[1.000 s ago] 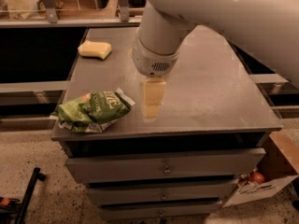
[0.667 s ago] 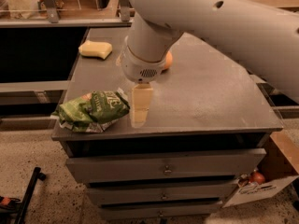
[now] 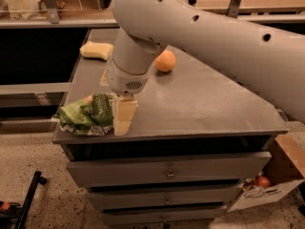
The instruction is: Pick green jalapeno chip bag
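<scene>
The green jalapeno chip bag lies crumpled at the front left corner of the grey cabinet top. It is shiny green foil with pale lettering. My gripper hangs from the big white arm and comes down right at the bag's right edge, low over the top and overlapping that edge. The part of the bag behind the gripper is hidden.
A round orange fruit sits mid-top behind the arm. A pale yellow sponge-like block lies at the back left. Drawers fill the cabinet front. A cardboard box stands on the floor at the right. A railing runs behind.
My gripper has moved left and toward the front edge, from mid-top to the bag's right edge. The arm's shift has uncovered the orange fruit. The bag has not moved.
</scene>
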You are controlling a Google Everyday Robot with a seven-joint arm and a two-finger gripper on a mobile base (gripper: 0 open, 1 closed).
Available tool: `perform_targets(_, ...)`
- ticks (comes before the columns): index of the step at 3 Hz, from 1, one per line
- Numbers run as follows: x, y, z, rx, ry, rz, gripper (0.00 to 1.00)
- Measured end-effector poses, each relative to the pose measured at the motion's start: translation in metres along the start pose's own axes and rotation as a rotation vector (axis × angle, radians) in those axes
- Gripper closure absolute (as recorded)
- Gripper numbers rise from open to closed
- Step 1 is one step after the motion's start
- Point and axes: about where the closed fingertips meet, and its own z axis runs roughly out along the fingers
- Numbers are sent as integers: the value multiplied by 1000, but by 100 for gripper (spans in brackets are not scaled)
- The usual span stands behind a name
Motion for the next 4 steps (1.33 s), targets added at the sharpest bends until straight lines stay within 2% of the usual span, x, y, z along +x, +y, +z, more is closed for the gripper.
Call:
perform_targets(1,-3,1,4,-2,-11,-6,41)
perform_targets(3,0,-2,-10,21,-27,10,87)
perform_targets(4,6,-16,-45,76,-47,43,100)
